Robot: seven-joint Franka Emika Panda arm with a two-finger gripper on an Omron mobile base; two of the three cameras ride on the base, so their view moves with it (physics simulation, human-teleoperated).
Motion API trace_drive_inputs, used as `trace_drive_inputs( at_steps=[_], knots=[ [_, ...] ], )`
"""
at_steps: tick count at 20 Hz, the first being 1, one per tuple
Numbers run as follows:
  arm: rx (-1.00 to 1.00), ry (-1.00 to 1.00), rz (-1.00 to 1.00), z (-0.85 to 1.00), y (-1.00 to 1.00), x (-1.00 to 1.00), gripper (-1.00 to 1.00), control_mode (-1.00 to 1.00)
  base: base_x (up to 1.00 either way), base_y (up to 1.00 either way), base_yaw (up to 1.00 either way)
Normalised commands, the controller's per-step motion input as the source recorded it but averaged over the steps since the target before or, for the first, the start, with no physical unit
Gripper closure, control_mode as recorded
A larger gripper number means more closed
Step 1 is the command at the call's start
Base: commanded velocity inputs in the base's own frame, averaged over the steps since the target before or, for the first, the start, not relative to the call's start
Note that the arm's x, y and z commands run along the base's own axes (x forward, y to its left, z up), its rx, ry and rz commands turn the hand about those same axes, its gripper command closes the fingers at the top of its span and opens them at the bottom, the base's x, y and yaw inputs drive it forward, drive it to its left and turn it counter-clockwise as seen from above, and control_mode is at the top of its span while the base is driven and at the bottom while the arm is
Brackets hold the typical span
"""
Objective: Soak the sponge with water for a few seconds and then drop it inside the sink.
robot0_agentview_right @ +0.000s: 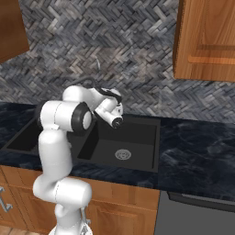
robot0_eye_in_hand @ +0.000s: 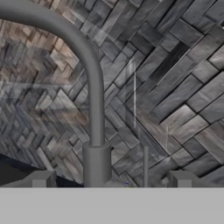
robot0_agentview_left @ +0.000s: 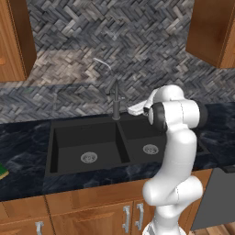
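1. Gripper [robot0_eye_in_hand: 109, 181] spread wide and empty; its two dark tips rise at the bottom of the hand view, left and right of the faucet [robot0_eye_in_hand: 95, 109] stem; nothing sits between them.
2. Faucet stands close ahead, base at lower centre of the hand view, neck arching to the upper left; the hand looks lined up on it, likely to work the tap, since no water is running in any view.
3. Sink [robot0_agentview_left: 85, 137] fills the centre of the left base view; two black basins, a silver drain in each, both dry and bare; faucet at the back rim, on the divider.
4. Arm [robot0_agentview_left: 176, 137] rises at lower right of that view and folds toward the faucet; the hand sits just right of the faucet and is partly hidden by the elbow.
5. Sponge [robot0_agentview_left: 2, 172] lies at the far left edge, on the counter [robot0_agentview_left: 23, 183], well apart from sink and gripper; only a yellow-green sliver shows.
6. Judgement: water first, sponge after; the sponge waits untouched, so the task is barely begun; the reach far left may need the base to shift.
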Motion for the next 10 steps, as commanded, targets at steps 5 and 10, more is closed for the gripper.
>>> trace_drive_inputs(
  at_steps=[5, 10],
  knots=[
    [0.0, 0.0, -0.01, 0.0, 0.04, 0.28, -1.0, -1.0, 0.0, 0.0, 0.0],
    [0.0, 0.0, 0.0, 0.0, 0.09, 0.38, -1.0, -1.0, 0.0, 0.0, 0.0]
  ],
)
